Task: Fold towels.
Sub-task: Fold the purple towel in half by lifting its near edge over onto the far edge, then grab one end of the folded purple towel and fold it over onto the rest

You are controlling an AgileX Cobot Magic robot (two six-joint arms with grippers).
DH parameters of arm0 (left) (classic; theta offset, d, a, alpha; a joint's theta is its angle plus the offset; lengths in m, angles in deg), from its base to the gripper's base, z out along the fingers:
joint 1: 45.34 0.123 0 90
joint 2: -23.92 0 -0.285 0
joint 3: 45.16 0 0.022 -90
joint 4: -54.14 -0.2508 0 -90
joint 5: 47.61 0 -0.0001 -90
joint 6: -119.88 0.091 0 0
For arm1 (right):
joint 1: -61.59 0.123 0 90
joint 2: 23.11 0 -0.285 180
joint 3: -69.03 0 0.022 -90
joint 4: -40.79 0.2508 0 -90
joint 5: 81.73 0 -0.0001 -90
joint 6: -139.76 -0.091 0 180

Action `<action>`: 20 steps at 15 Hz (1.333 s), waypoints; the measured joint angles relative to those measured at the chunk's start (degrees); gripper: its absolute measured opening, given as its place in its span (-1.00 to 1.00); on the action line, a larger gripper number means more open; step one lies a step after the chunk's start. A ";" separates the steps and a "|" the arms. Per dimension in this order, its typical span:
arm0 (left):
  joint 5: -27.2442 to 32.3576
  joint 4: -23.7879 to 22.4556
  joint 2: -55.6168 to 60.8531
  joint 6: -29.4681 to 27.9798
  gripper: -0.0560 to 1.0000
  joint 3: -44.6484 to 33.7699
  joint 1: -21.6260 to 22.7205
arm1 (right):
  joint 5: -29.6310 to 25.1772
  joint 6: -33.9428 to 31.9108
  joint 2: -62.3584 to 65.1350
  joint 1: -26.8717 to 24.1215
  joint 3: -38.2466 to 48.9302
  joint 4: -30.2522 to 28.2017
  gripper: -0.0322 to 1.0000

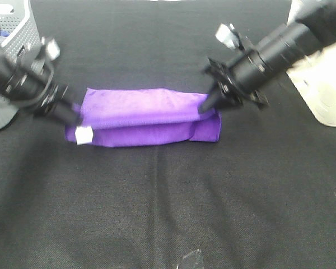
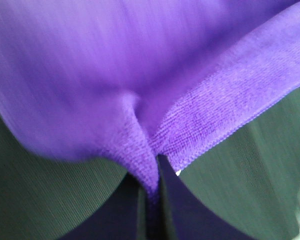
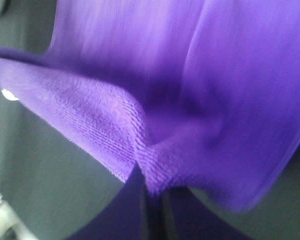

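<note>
A bright purple microfibre towel [image 1: 145, 115] lies across the middle of the black cloth-covered desk [image 1: 168, 218]. It is doubled over into a long band, with its upper layer set a little back so that the lower layer shows along the near edge. A small white tag [image 1: 83, 135] sticks out at the band's near left corner. The left gripper [image 1: 75, 119] is at the left end of the upper layer, and its wrist view shows the dark fingers [image 2: 182, 217] pressed together with a pinch of the towel [image 2: 115, 65] caught between them. The right gripper [image 1: 206, 106] is at the opposite end, closed in the same way on a bunched corner of the fabric [image 3: 215, 75], with the hemmed edge running off to one side. A grey perforated plastic basket [image 1: 14, 28] stands at the far left of the desk, and a blurred white object [image 1: 325, 95] at the far right, both apart from the towel.
</note>
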 joint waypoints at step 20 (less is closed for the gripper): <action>-3.04 -3.32 -23.20 -3.44 -0.41 30.65 0.06 | -6.42 -10.08 -27.22 0.00 -41.71 -11.34 0.23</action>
